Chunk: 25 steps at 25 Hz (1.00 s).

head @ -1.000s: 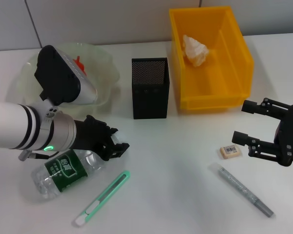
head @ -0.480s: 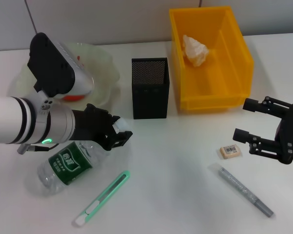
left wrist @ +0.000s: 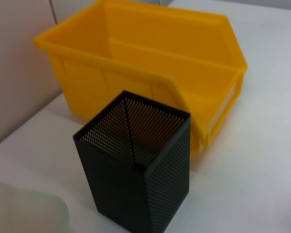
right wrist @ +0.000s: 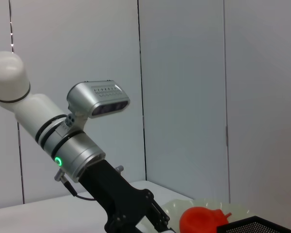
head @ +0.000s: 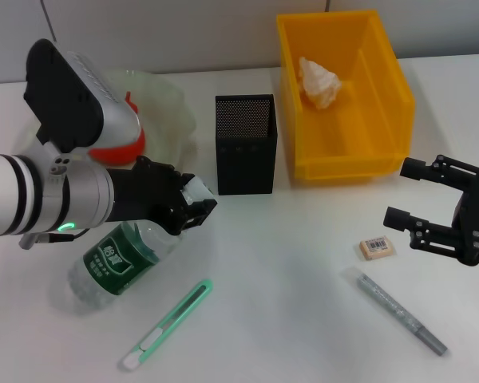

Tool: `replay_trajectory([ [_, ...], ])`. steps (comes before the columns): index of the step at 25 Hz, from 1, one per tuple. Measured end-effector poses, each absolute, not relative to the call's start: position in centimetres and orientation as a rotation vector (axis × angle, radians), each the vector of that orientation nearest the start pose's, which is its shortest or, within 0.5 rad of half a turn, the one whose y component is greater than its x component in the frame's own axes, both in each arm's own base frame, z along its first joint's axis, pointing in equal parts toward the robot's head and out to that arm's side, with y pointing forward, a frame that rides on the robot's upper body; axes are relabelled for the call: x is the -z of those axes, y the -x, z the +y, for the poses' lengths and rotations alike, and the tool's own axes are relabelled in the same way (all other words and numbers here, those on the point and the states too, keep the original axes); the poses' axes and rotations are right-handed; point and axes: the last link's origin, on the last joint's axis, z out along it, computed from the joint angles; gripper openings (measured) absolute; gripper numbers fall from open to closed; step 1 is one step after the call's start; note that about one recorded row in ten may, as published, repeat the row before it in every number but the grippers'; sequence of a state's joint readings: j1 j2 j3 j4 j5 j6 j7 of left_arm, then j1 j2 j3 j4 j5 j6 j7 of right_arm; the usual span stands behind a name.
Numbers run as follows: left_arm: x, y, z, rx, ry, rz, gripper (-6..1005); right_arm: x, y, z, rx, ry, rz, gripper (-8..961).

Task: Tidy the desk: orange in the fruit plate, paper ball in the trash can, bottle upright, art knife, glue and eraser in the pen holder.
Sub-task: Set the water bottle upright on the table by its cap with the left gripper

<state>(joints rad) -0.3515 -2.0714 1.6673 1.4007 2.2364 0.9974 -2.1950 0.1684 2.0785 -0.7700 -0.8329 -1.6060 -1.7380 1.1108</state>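
Left gripper (head: 193,209) has its fingers closed on the neck/cap end of the bottle (head: 120,259), which is tilted w/ its base low on the tabletop (head: 287,271) and cap end raised, just in front of the fruit plate (head: 164,100). Bottle looks like clear thin plastic, near empty as far as can be told, so prob. light but smooth and easily dented; the neck is the stiffest place to hold, and a light bottle may tip once stood up, so the base should sit flat before release. Orange (head: 116,148) is in the plate, partly hidden by the arm. Paper ball (head: 319,80) is inside the yellow trash can (head: 383,88). Right gripper (head: 419,203) hovers w/ fingers wide apart, holding nothing, just beside the eraser (head: 377,247). Eraser: small, rubbery block, easy grip across its short sides. Glue (head: 395,311) and art knife (head: 168,323) lie flat: thin, stiff, likely slippery; best pinched mid-length. Pen holder (head: 246,144) stands upright, nothing visible inside per the left wrist view.
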Motion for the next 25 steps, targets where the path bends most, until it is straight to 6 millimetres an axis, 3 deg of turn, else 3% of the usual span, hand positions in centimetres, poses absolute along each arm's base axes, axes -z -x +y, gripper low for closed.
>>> replay_trajectory([
  [25,2.7,15.4,33.1,0.150,2.620,-0.392,438,-5.1,-29.8,24.8,-0.927,2.455,0.316,731],
])
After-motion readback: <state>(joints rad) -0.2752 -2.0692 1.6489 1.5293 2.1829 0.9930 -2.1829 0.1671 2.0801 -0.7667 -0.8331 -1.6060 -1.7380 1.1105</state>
